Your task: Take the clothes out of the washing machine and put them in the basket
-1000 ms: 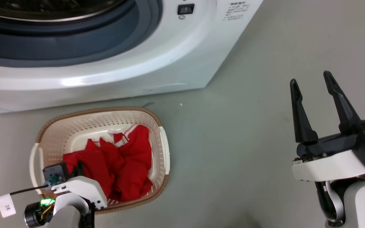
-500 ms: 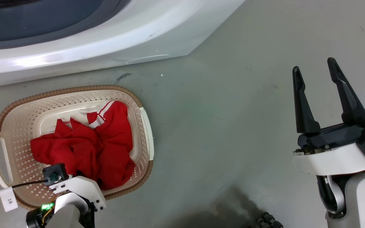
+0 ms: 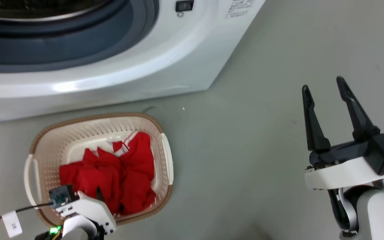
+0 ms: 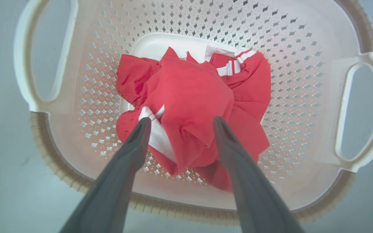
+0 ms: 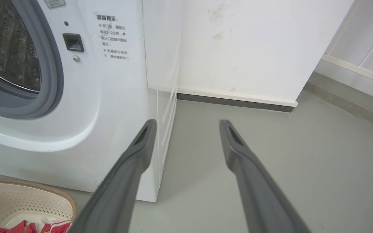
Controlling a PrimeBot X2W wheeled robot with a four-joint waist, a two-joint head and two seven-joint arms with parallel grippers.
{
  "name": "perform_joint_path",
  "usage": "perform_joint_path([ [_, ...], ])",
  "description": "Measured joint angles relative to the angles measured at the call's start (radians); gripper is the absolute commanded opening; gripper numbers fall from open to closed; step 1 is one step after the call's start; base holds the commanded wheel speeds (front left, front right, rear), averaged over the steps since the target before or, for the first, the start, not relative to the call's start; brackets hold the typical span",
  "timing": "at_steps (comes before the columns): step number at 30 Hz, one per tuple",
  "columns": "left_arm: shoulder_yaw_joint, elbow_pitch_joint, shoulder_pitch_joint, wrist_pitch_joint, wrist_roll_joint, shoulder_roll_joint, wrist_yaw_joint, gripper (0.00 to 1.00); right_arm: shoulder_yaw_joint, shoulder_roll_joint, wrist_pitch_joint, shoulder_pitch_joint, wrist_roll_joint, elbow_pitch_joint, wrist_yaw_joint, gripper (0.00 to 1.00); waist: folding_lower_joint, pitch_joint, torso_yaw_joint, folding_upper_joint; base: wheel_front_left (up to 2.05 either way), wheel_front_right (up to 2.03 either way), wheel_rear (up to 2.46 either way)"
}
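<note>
The red clothes (image 3: 112, 180) with white stripe trim lie bunched in the cream basket (image 3: 95, 117) on the floor in front of the washing machine (image 3: 112, 76). In the left wrist view my left gripper (image 4: 181, 120) hangs open just above the clothes (image 4: 193, 97), both fingertips over the heap, inside the basket (image 4: 303, 81). My right gripper (image 3: 322, 83) stands open and empty over bare floor, far to the right. In its own view the right gripper (image 5: 187, 123) faces the washing machine (image 5: 108, 97) corner, with the basket (image 5: 28, 186) and clothes (image 5: 28, 226) at lower left.
The machine's porthole is open, with the grey seal (image 3: 78, 50) and steel drum (image 5: 8, 48) showing. A white wall with a dark skirting (image 5: 235, 102) runs behind the machine. Grey floor (image 3: 245, 150) stretches between the basket and my right arm.
The head camera dipped toward the floor and came back up. The clothes lie in the basket as before, my left wrist stays over them, and the right gripper stays open.
</note>
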Motion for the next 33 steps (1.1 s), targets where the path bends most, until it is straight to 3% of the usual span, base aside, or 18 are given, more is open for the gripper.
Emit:
perform_joint_path([
  [5,0.013,-0.045,0.059,0.000,0.016,-0.007,-0.021,1.00,-0.011,0.000,0.013,0.045,0.000,0.018,0.000,1.00,-0.0001,-0.116,0.016,0.0000,0.00,0.00,0.00],
  [6,0.020,-0.086,0.081,0.000,0.030,-0.009,-0.034,1.00,-0.020,0.000,0.026,0.077,0.001,0.021,0.000,1.00,-0.0002,-0.186,0.027,0.0000,0.00,0.00,0.00],
  [13,0.031,-0.230,0.119,0.000,0.081,-0.011,-0.047,1.00,-0.041,0.000,0.053,0.146,-0.004,0.013,0.000,1.00,-0.0003,-0.323,0.063,0.0000,0.00,0.00,0.00],
  [33,-0.003,-0.775,0.286,0.000,0.261,-0.011,-0.029,1.00,-0.088,0.000,0.098,0.295,-0.019,0.014,0.000,1.00,-0.0003,-0.545,0.174,0.0000,0.00,0.00,0.00],
])
